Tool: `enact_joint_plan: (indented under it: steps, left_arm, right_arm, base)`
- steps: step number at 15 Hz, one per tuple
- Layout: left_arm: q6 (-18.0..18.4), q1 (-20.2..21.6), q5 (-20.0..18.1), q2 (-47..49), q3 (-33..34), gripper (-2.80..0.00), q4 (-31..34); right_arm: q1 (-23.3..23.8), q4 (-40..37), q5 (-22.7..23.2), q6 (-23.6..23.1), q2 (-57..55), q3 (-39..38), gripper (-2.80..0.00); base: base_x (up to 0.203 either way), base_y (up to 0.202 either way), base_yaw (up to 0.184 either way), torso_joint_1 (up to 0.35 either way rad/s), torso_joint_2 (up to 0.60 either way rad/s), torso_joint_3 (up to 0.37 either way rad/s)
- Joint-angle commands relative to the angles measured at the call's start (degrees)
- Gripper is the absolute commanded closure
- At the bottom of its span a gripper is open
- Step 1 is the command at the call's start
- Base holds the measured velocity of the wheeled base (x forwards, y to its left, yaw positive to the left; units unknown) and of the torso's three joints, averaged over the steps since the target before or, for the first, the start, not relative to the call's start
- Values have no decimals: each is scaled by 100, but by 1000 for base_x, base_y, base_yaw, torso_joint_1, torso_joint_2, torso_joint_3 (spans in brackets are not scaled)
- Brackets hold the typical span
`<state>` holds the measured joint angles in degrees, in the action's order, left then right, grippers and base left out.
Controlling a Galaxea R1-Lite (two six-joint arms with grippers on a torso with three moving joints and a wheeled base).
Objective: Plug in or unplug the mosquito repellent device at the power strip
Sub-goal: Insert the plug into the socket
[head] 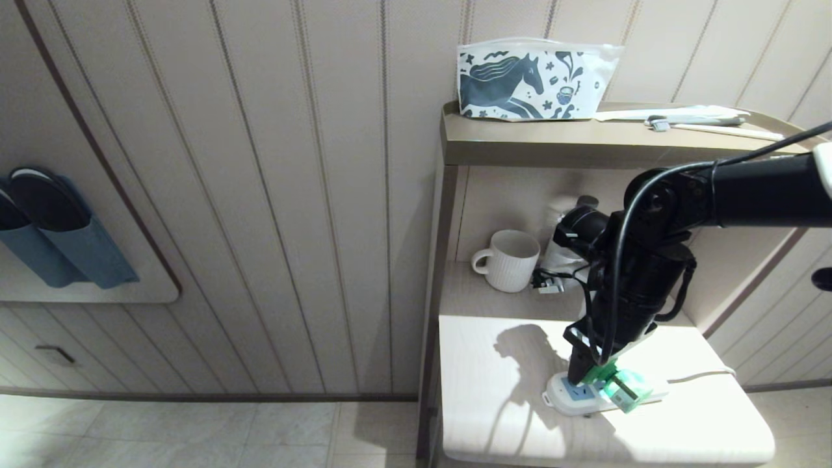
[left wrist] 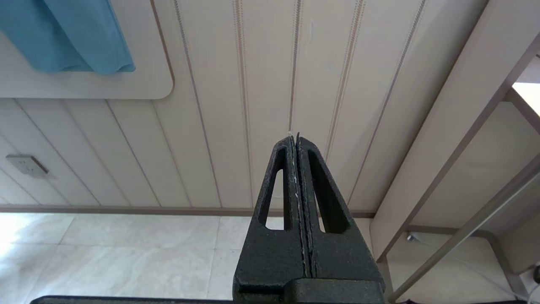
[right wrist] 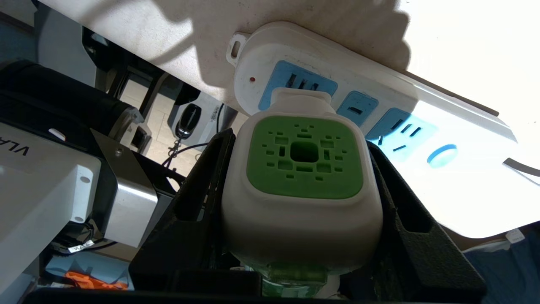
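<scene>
**Repellent gripped at the strip's end socket**

Closest to the right wrist camera: the repellent (right wrist: 301,190), white head with green vented patch, clamped between the black jaws of the right gripper (right wrist: 301,198), one jaw pressed to each side. Green bottle just visible beneath the head. Plug end set against the blue end socket of the strip (right wrist: 363,126), next to the small red lamp; whether fully seated, cannot tell. Two more blue sockets and a blue ring button free further along the strip.

From the head camera: right gripper (head: 595,377) reaching down from the right onto the table (head: 494,416), repellent (head: 621,387) lying tilted over the strip (head: 569,396) near the table's front edge, thin white cord (head: 702,376) trailing off to the right. Behind, on the lower shelf, a ribbed white mug (head: 510,260); on the top shelf, a horse-print pouch (head: 533,79).

Left gripper (left wrist: 297,143) parked facing the panelled wall above the tiled floor, jaws clenched together, holding nothing.
</scene>
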<state>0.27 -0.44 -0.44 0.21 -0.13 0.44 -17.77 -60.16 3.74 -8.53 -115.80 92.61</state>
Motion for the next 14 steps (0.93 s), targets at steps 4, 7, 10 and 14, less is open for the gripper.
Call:
enact_joint_plan:
  steps: [4, 7, 10, 14]
  left_arm:
    - [0, 0, 0, -3, -4, 0, 0]
    - [0, 0, 0, -3, -4, 0, 0]
    - [0, 0, 0, -3, 2, 0, 0]
    - [0, 0, 0, -3, -2, 0, 0]
  right_arm:
    - [-33, -39, -5, -17, 101, 81, 0]
    - [-33, -40, -5, -8, 110, 73, 0]
    - [-42, -40, -13, 45, 110, 47, 0]
    - [-81, -40, -5, 45, 119, 2, 0]
  base:
    - [0, 0, 0, 0, 0, 0]
    - [0, 0, 0, 0, 0, 0]
    - [0, 0, 0, 0, 0, 0]
    - [0, 0, 0, 0, 0, 0]
